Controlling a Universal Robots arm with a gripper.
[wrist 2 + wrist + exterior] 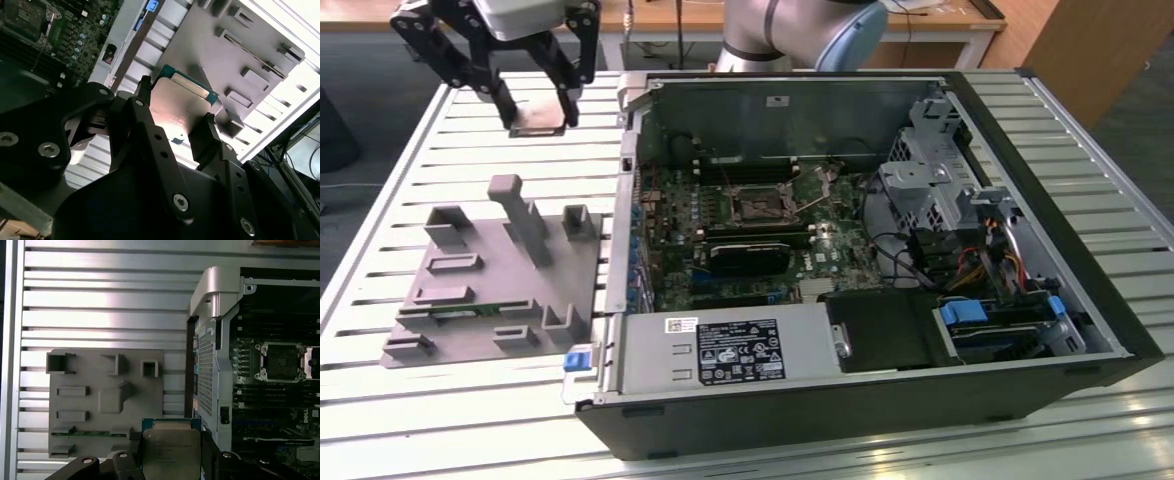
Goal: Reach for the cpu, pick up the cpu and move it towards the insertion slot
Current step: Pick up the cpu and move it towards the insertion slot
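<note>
We see the gripper (538, 112) raised above the slatted table (480, 140), its two fingers closed on opposite edges of the cpu (540, 127), a small flat square chip. The chip hangs beyond the grey fixture (494, 270), well apart from the open computer case (854, 250). The insertion slot (759, 205) sits inside that case. We judge the chip light, stiff and fragile underneath, best pinched by its rim.

Silvery cpu (171, 452), grey fixture (105, 400), black end effector (534, 122).
</note>
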